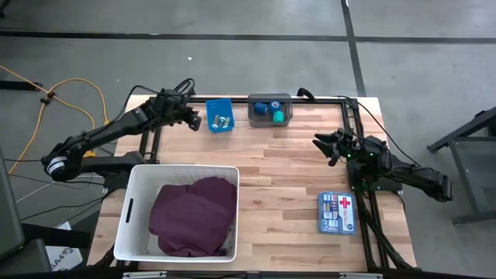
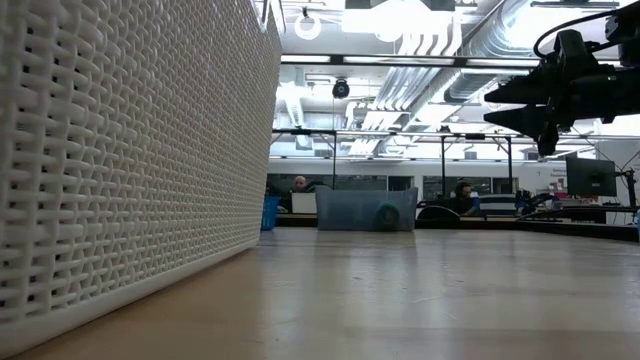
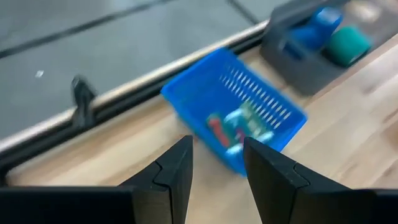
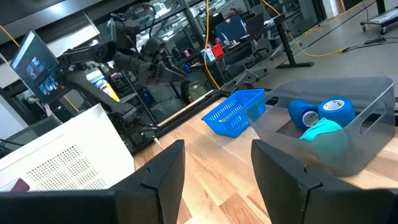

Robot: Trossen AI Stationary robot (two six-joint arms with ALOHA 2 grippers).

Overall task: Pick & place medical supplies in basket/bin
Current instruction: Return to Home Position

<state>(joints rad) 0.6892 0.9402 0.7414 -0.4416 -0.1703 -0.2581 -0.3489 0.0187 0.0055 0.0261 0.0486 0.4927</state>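
Observation:
The white basket (image 1: 132, 203) stands at the near left, and a maroon cloth (image 1: 194, 215) lies inside it. A small blue bin (image 1: 219, 116) at the far edge holds tiny vials (image 3: 239, 127). Beside it, a grey bin (image 1: 270, 109) holds blue tape rolls (image 4: 320, 112) and a green one (image 1: 277, 117). My left gripper (image 1: 194, 118) hovers just left of the blue bin, open (image 3: 217, 146), with nothing between its fingers. At the right side my right gripper (image 1: 329, 145) waits above the table, open (image 4: 217, 149), and points toward the bins.
A blue and white first-aid box (image 1: 337, 212) lies near the right front edge. Bare wood lies between the basket and the right arm. A black frame rail (image 1: 310, 99) runs along the far edge behind the bins. In the low view the basket's woven wall (image 2: 130, 150) fills the left.

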